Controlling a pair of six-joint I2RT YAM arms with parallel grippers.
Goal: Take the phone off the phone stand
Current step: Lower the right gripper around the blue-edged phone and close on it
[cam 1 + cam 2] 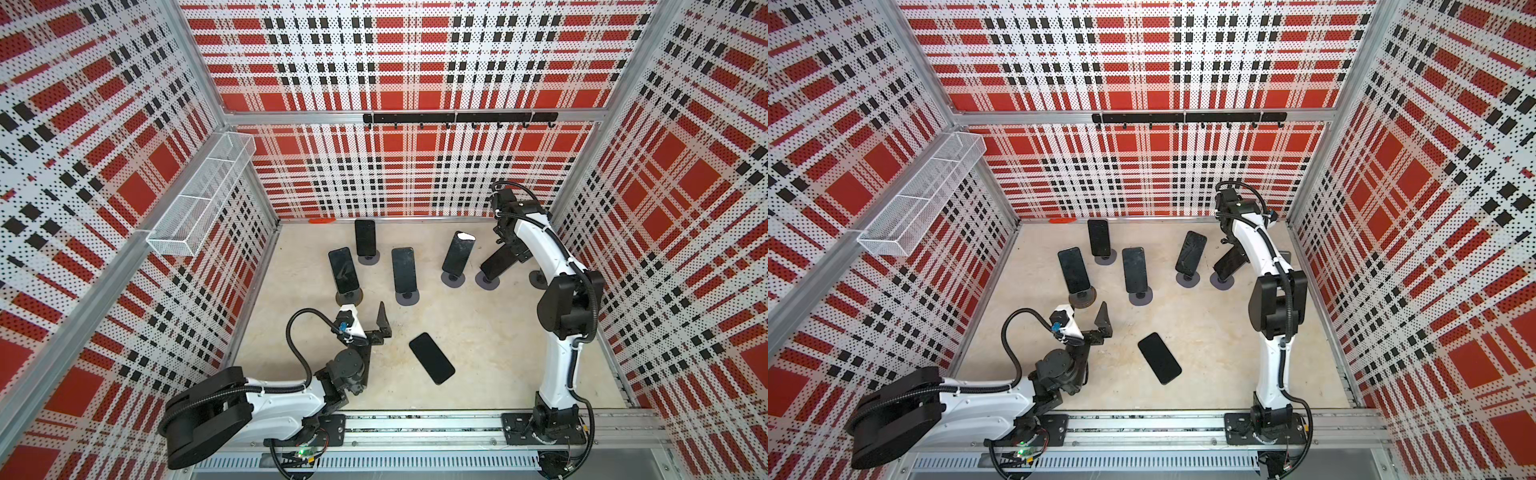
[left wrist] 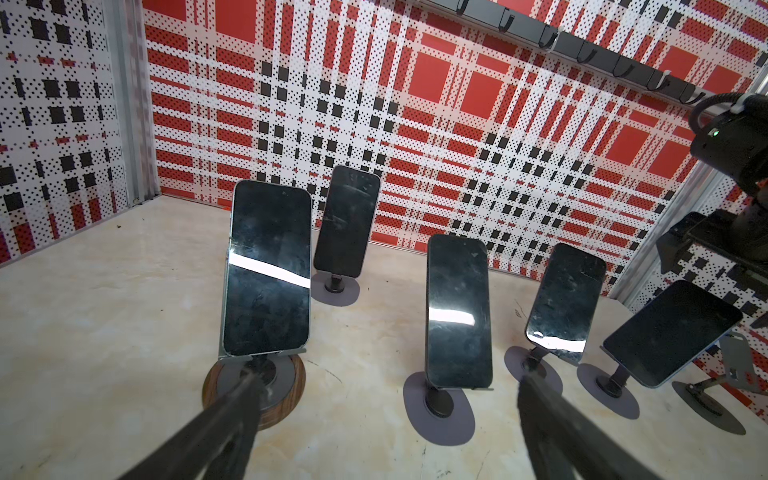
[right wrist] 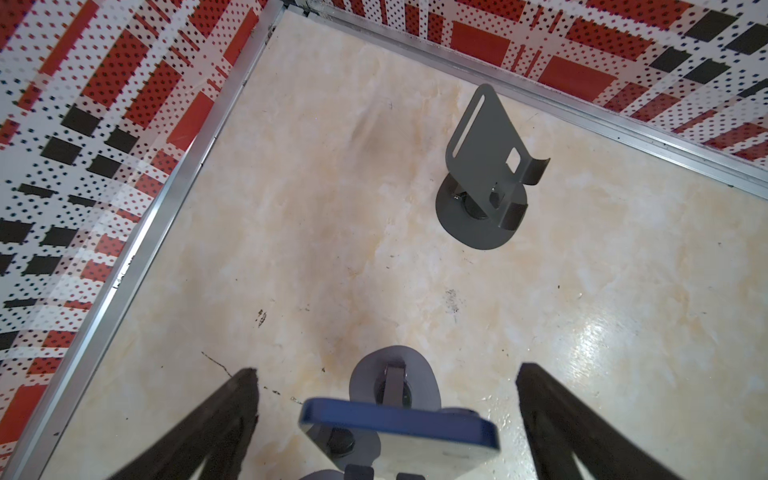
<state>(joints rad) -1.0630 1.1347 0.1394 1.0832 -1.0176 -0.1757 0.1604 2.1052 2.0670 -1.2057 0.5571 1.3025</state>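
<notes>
The right gripper [image 3: 386,372] hangs wide open and empty directly over the phone [image 3: 399,419]. The phone's blue top edge spans the gap between the jaws, and its long axis tilts up from the stand [image 3: 392,386] (the left gripper [image 2: 388,382], equally open and empty, is well apart).

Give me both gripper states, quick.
Left gripper: open, holding nothing.
Right gripper: open, fingers either side of the blue phone, not touching it.
</notes>
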